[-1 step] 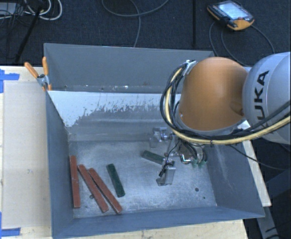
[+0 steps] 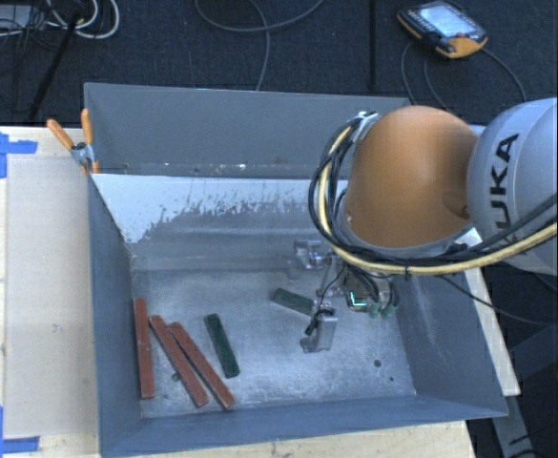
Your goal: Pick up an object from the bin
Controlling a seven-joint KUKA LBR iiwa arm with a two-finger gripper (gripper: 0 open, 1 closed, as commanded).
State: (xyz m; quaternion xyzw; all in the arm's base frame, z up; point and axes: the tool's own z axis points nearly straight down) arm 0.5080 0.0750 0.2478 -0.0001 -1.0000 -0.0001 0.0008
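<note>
Arm (image 2: 512, 184) comes in from the right. Its orange wrist cover (image 2: 407, 184), w/ cables (image 2: 328, 198) looped round it, hangs over the right-centre of the grey bin (image 2: 212, 141). The jaws sit low under the cover, close to the bin floor. Can't tell if they're open or shut, or if anything's betw. them. Nearest thing is a dark flat bar (image 2: 291, 301), lying tilted on the floor just left of the jaws; can't tell if it touches them. Well apart, at the floor's front-left, lie three reddish-brown sticks (image 2: 178, 363), roughly side by side. A dark green stick (image 2: 221, 344) lies just right of them, not touching.
</note>
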